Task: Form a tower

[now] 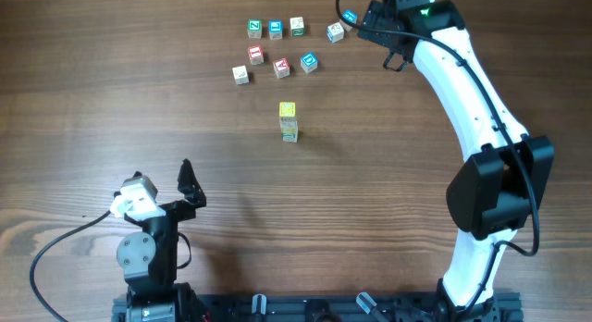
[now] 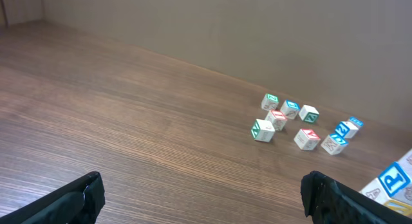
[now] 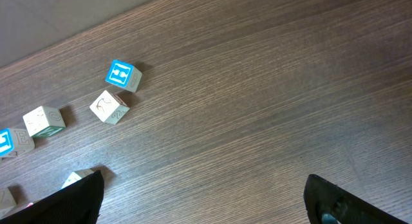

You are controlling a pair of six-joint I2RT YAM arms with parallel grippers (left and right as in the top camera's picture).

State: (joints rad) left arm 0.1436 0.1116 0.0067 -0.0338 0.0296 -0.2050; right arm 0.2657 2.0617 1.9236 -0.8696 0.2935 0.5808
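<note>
a: start nearest the base; how does the left end effector (image 2: 201,185) stand?
b: fingers spread wide, nothing between them but bare tabletop (image 1: 92,100); it sits well up and close to the base, i'd judge to keep clear of the other arm.
a: and the tower (image 1: 288,121)?
b: in the middle of the tabletop, well apart from everything else; a slim stack with a yellow cube (image 1: 287,110) on top and a white cube with green marks (image 1: 289,131) showing below; how many blocks it counts i cannot tell from above; standing alone in open space likely gives either arm room to come down on it without knocking anything.
a: further out?
b: the loose cubes (image 1: 281,68) lie scattered toward the far edge, each flat on the tabletop, none stacked; small square-edged blocks, pale faces with red, green or blue printed frames; they look like painted wood, hard and light, with flat sides easy to pinch.
a: the right end effector (image 3: 204,182)?
b: farthest of all, over the right end of that scatter; fingers spread, empty; a blue-faced cube (image 3: 122,76) sits off to one side, not between the fingers; it looks poised to choose the next block.
a: the tabletop itself?
b: dark wood grain, matte, level.
</note>
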